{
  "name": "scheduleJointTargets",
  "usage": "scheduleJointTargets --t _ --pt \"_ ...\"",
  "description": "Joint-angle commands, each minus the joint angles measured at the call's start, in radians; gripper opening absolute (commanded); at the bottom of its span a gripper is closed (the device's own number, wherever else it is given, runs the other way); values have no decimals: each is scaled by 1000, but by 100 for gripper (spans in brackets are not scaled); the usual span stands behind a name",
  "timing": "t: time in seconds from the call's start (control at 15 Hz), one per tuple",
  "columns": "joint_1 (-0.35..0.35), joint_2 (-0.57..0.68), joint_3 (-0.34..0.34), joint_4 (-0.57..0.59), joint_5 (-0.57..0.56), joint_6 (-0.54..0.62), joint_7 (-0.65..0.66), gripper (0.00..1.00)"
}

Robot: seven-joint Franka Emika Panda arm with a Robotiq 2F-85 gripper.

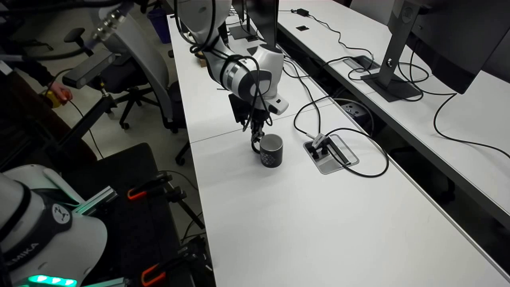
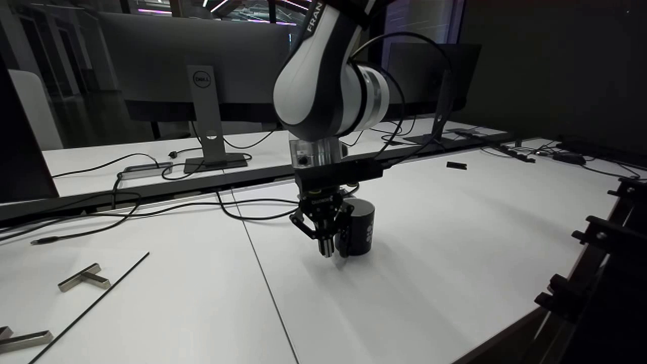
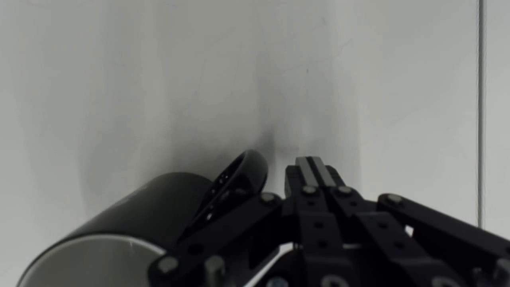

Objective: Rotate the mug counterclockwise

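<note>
The dark grey-black mug [image 1: 271, 151] stands upright on the white table, and its dark side also shows in an exterior view [image 2: 362, 230]. In the wrist view the mug [image 3: 153, 209] is at the lower left, its pale inside partly cut off by the frame edge. Its loop handle [image 3: 257, 169] points toward my gripper [image 3: 311, 159]. Both fingertips are pressed together with nothing between them, just right of the handle and level with it. A small gap shows between fingertips and handle. The left linkage overlaps the handle's lower part, so contact there cannot be told.
A grey cable box [image 1: 330, 155] with looped black cables is set into the table beyond the mug. A table seam [image 3: 481, 119] runs near the gripper. Metal bars [image 2: 83, 277] lie farther along the table. A monitor stand [image 2: 207, 116] rises behind.
</note>
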Motion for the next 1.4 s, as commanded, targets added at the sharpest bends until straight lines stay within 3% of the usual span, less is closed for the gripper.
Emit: scheduleJointTargets --t 0.0,0.33,0.93,1.33 --pt "-20 -32 10 -59 33 33 -29 0" --pt "-28 -41 9 -88 52 53 -21 0" --pt "-63 -105 29 -230 119 235 -37 0" --pt "-69 -135 32 -296 140 291 -35 0"
